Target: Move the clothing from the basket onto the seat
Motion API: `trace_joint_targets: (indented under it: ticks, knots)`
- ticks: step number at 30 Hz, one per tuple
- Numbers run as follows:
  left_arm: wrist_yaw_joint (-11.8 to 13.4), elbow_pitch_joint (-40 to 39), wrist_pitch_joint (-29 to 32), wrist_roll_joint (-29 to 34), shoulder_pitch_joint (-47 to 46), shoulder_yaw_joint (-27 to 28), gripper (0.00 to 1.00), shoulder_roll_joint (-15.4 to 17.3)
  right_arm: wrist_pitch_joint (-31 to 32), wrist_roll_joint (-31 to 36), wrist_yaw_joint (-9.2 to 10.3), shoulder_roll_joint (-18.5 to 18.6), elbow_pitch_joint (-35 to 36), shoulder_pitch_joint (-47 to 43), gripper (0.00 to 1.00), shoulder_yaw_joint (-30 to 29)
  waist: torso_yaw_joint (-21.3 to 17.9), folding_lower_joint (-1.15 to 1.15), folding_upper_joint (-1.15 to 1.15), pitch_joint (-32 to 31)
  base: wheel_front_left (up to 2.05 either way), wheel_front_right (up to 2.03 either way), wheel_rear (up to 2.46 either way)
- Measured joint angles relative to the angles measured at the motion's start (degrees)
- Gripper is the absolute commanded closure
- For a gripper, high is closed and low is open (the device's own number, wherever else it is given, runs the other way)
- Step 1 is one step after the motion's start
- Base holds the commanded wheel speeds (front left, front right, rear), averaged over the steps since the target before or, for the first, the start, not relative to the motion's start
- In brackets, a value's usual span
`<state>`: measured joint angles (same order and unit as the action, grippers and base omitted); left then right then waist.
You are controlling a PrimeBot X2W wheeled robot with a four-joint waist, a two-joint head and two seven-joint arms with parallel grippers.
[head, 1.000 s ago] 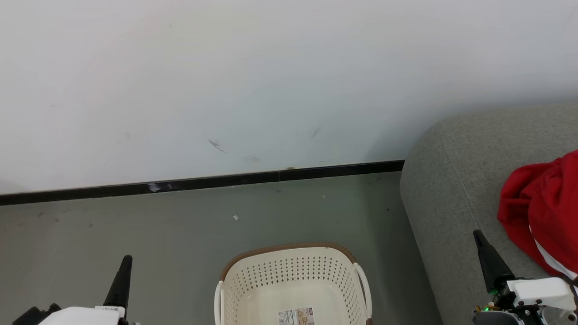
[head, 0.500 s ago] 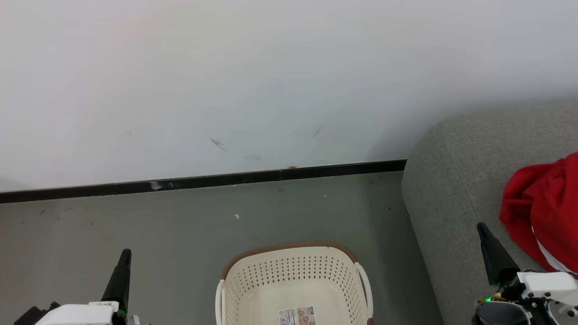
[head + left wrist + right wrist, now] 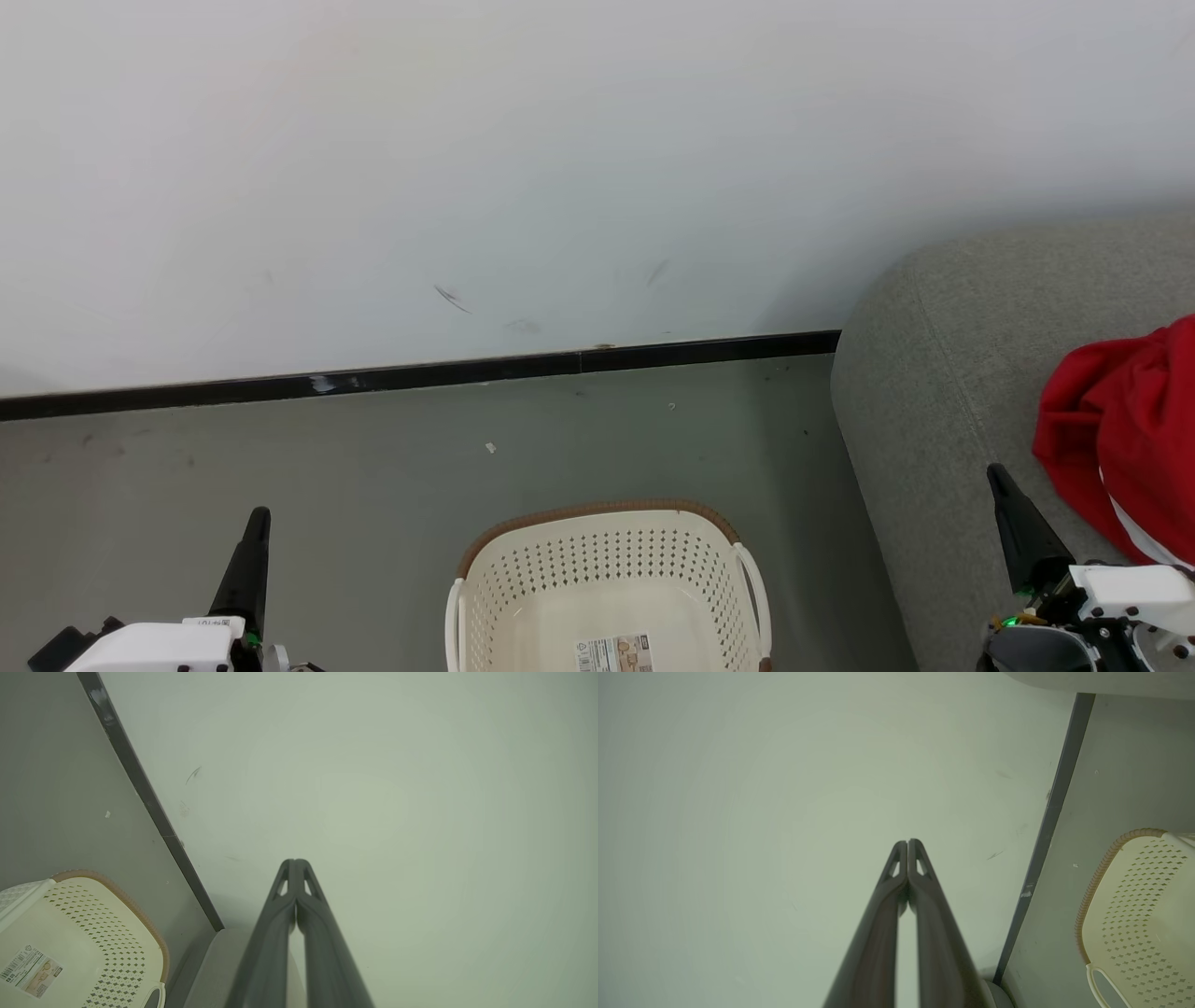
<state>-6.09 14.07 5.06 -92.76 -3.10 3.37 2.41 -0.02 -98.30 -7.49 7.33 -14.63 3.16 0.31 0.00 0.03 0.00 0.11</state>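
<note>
A pale wall [image 3: 560,140] meets a grey floor [image 3: 355,467] along a black baseboard [image 3: 448,372].

Seen from the head camera, the wall takes up the upper half, off-white and plain apart from a short dark scuff [image 3: 450,299] just above the baseboard near the middle, a fainter streak [image 3: 656,272] to its right and a dull smudge [image 3: 521,327] between them. The baseboard runs as a thin dark band from the left edge, rising slightly toward the right, with a worn whitish patch [image 3: 322,384] left of centre. Below it the floor is smooth and matte, dotted with a small white fleck [image 3: 489,448], a tinier one [image 3: 671,407] nearer the baseboard, and a few dark specks.
</note>
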Motion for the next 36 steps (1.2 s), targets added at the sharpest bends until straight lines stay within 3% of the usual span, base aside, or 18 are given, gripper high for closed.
trace_joint_targets:
  ticks: [36]
  knots:
    - [-0.19, 0.81, 0.25, 0.0, -0.04, 0.12, 1.0, -0.01, 0.02, 0.01, 0.0, -0.02, -0.34, 0.03, 1.0, -0.58, 0.0, -0.01, 0.0, -0.02, 0.0, 0.0, 0.0]
